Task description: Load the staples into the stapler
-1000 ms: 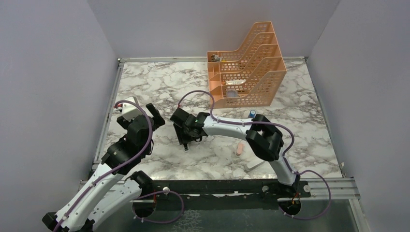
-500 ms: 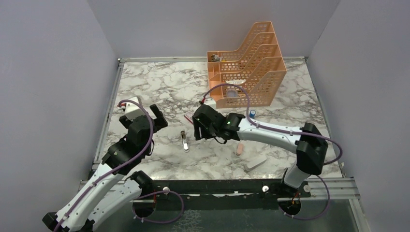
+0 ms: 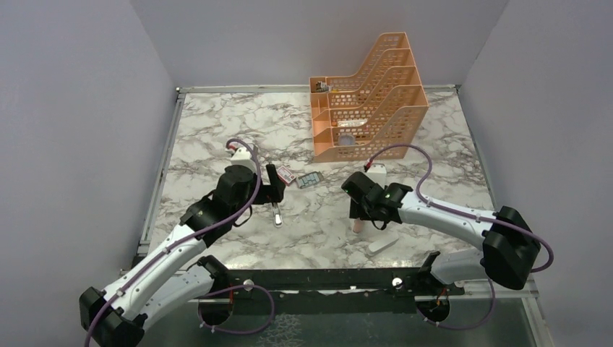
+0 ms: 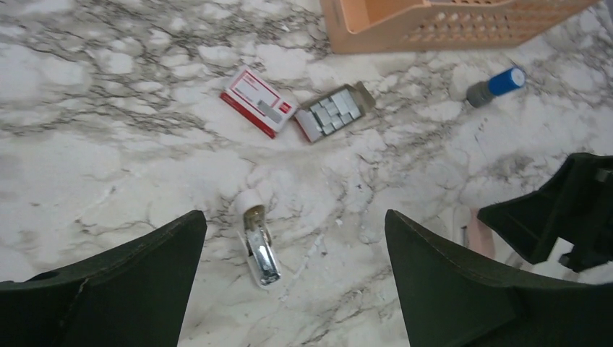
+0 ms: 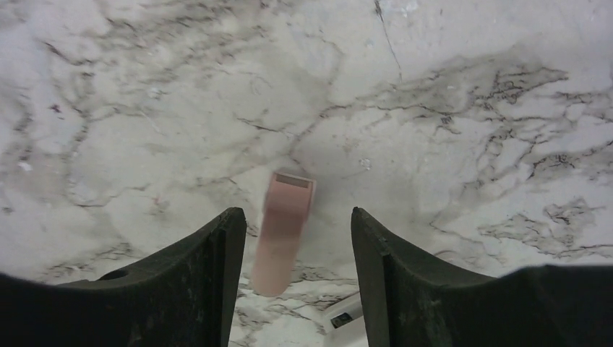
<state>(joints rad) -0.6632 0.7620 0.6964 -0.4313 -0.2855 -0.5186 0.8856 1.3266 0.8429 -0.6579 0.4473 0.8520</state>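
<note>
The staples (image 4: 334, 113) lie as grey strips in an open grey tray, next to their red box (image 4: 259, 110) with a white label; both also show in the top view, tray (image 3: 309, 179) and box (image 3: 287, 174). The stapler (image 4: 259, 246) is a small chrome channel on a white base, lying on the marble (image 3: 277, 213). My left gripper (image 4: 294, 214) hangs open above it, empty, and shows in the top view (image 3: 273, 189). My right gripper (image 5: 296, 211) is open over a pink oblong piece (image 5: 283, 231), not touching it, and shows in the top view (image 3: 359, 210).
An orange mesh file organizer (image 3: 369, 97) stands at the back of the marble table (image 3: 217, 130). A small blue cylinder (image 4: 496, 85) lies right of the tray. A white flat piece (image 3: 382, 246) lies near the front edge, close to the pink piece (image 3: 357, 225).
My left arm swung in from the left edge to above the stapler and opened wider. My right arm left the stapler and moved right to the pink piece, uncovering the box and tray.
</note>
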